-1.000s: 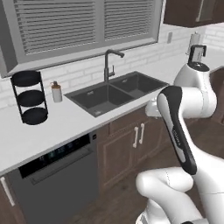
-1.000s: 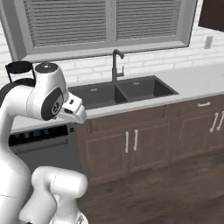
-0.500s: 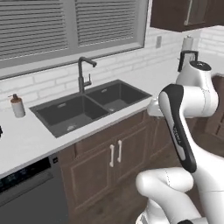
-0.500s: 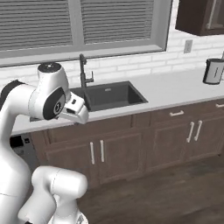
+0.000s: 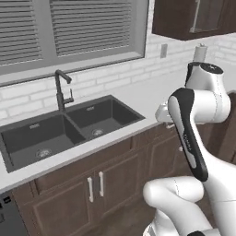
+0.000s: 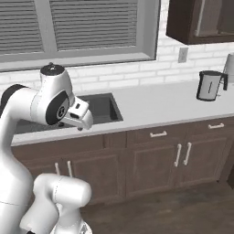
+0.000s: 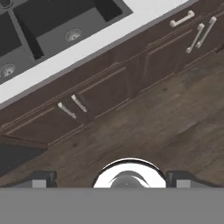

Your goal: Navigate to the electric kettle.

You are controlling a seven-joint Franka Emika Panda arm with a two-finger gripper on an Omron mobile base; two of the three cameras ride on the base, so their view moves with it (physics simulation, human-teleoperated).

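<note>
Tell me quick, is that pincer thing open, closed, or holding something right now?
Pincer: open and empty, its tips set wide apart above the wooden floor.

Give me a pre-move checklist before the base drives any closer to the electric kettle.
1. Electric kettle in sight, upright on the counter at the far right of the right base view: ok.
2. Floor in front of the cabinets free of obstacles: ok.
3. Arm tucked over the base, not hanging over the counter: ok.
4. Gripper empty, pointing down at the floor, jaws apart: ok.
5. Base close enough to the kettle: not ok, it is off to the right.
</note>
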